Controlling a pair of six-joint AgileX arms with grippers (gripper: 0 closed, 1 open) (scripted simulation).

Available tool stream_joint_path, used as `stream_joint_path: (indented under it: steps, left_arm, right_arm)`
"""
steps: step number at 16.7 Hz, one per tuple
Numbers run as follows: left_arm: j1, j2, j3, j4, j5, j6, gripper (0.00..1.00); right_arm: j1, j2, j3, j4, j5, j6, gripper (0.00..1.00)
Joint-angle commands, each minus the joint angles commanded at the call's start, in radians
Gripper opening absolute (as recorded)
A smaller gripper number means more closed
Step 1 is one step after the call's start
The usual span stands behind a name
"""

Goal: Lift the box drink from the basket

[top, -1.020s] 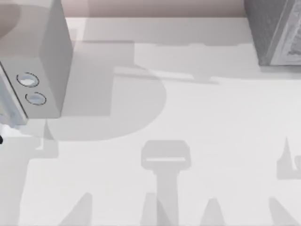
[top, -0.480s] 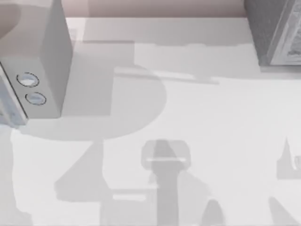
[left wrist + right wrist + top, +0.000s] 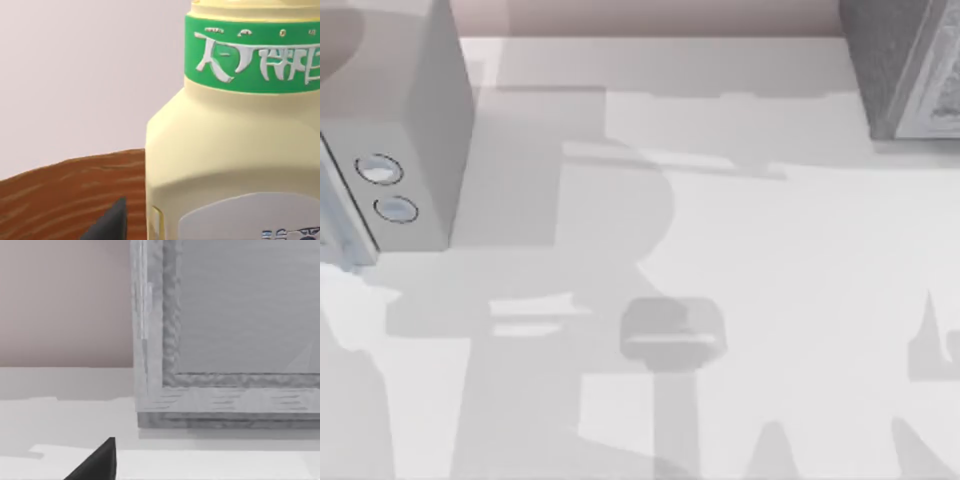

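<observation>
The box drink is a pale yellow bottle with a green band of white lettering, and it stands upright very close in the left wrist view. A dark part of my left gripper sits just beside the bottle's side, with a narrow strip of brown showing between them. Behind and below the bottle lies the brown wood-grained basket. A dark part of my right gripper shows in the right wrist view, low over the white table and short of a grey box.
A grey box with two round rings stands at the table's far left. Another grey box stands at the back right. Broad soft shadows cross the white table, heaviest at the lower left.
The shadows at the lower left of the table have spread and shifted up the top view. Both grey boxes stay where they were.
</observation>
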Motion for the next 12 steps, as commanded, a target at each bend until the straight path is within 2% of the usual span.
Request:
stream_joint_path:
  steps: [6, 12]
  left_arm:
    - [-0.002, -0.006, 0.011, 0.003, 0.000, 0.001, 1.00]
    - [-0.031, 0.094, 0.083, 0.012, -0.029, 0.000, 1.00]
  right_arm:
    - [0.000, 0.000, 0.000, 0.000, 0.000, 0.000, 1.00]
    - [0.000, 0.000, 0.000, 0.000, 0.000, 0.000, 1.00]
